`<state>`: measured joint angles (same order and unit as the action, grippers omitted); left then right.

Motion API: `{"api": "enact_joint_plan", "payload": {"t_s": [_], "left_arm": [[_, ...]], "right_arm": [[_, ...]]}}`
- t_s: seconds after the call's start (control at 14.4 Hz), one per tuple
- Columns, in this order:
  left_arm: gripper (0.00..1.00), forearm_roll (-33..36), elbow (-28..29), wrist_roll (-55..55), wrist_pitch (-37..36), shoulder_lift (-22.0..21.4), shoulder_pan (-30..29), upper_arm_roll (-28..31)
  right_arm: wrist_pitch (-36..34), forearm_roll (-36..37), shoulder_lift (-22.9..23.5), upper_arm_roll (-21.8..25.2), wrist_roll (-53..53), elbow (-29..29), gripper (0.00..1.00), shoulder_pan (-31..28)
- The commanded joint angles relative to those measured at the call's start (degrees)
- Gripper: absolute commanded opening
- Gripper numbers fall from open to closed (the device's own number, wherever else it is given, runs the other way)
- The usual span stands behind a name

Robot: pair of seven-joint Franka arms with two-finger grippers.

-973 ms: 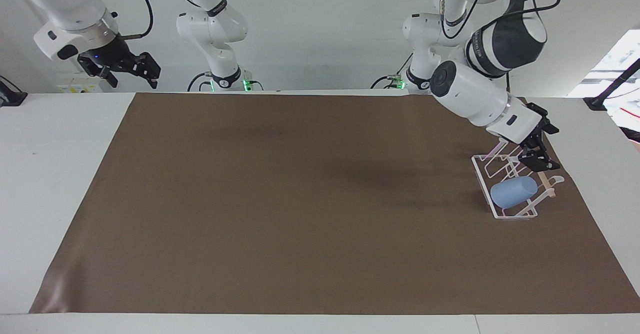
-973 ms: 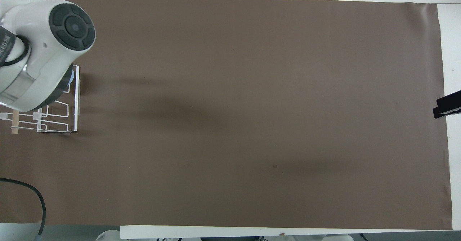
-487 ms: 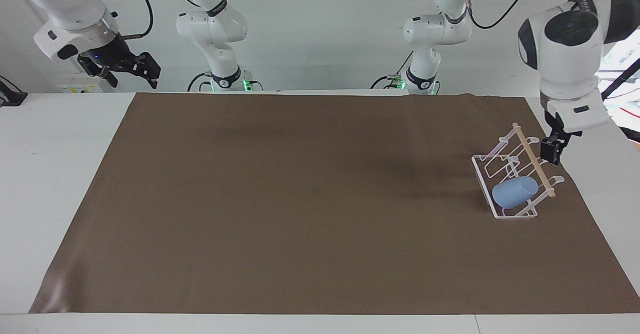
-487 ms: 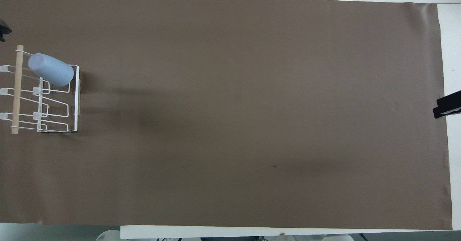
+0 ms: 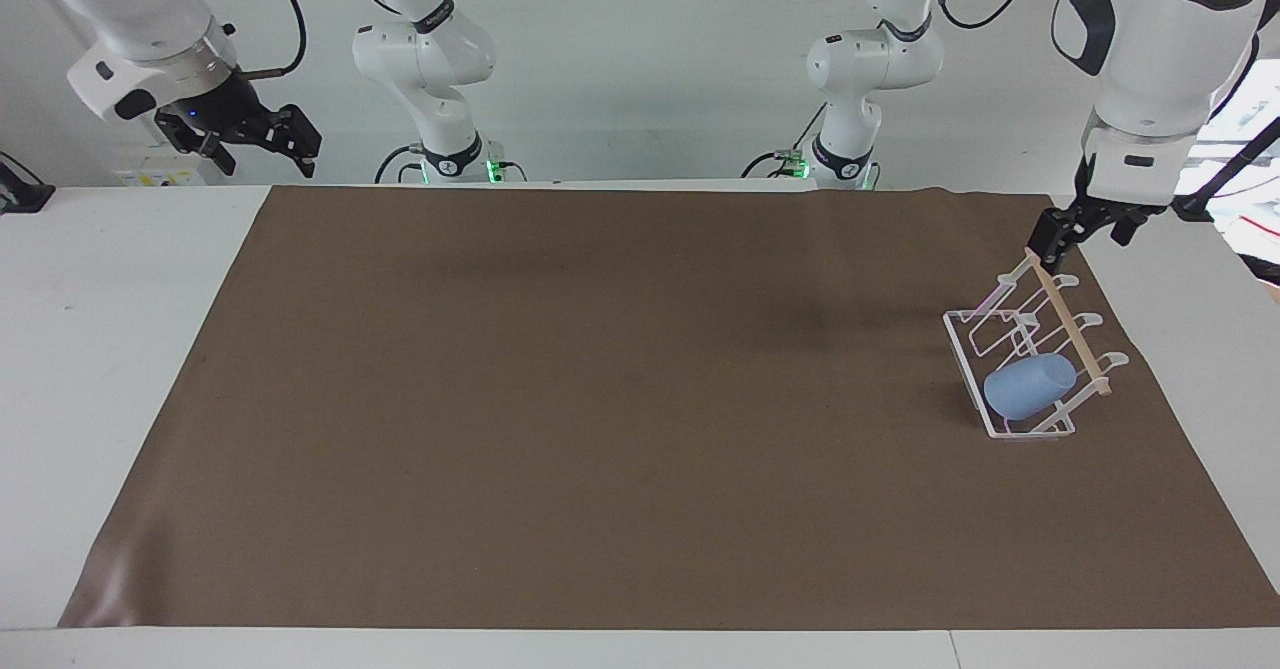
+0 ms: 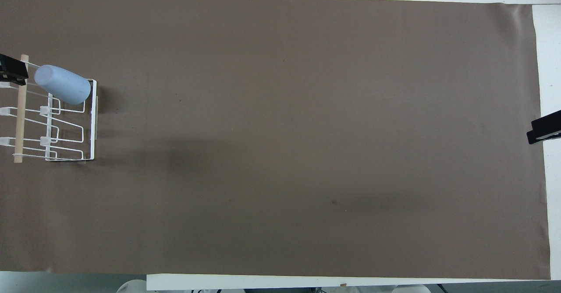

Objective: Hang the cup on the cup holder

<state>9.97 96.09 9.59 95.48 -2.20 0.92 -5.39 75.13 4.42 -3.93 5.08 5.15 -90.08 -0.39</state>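
Note:
The light-blue cup (image 5: 1030, 386) (image 6: 62, 84) lies tilted on a slanted prong of the white wire cup holder (image 5: 962, 344) (image 6: 93, 122), at the holder's end farther from the robots. Nothing grips the cup. The holder stands on the brown mat at the left arm's end of the table, with its wooden dowel (image 5: 1068, 319) across the top. My left gripper (image 5: 1085, 232) hangs open and empty in the air, by the holder's end farther from the robots. One of its fingers (image 6: 12, 69) shows at the overhead view's edge. My right gripper (image 5: 255, 139) waits, raised and open, at the right arm's end.
A large brown mat (image 5: 600, 399) covers most of the white table (image 5: 100, 349). The right gripper's black tip (image 6: 543, 131) shows at the mat's edge in the overhead view. Both arm bases stand at the robots' edge of the table.
The left arm has shifted a little sideways near the cup holder, its gripper still clear of the cup. The cup stays on its prong. The right arm has not moved.

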Motion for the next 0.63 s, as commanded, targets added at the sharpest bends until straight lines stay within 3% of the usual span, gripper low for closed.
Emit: {"api": "enact_joint_plan", "payload": {"t_s": [0.0,0.14,0.42,0.56], "left_arm": [[1.00,-10.89,-5.96,-11.20,-7.98,1.65,0.57,3.87],[1.00,-10.59,-7.93,-14.77,-9.44,2.46,5.56,6.79],[1.00,-9.17,-9.16,-14.77,-13.73,3.51,6.20,6.18],[1.00,-9.53,-16.07,-14.77,-17.06,5.97,5.85,6.00]], "right_arm": [[-0.07,-1.08,-1.17,0.02,0.56,-1.33,0.99,-0.40],[-0.16,-1.08,-1.17,0.02,0.56,-1.24,0.99,-0.31],[-0.16,-1.17,-1.17,0.02,0.56,-1.24,0.99,-0.40],[-0.16,-1.17,-1.17,0.02,0.56,-1.24,0.99,-0.31]]}}
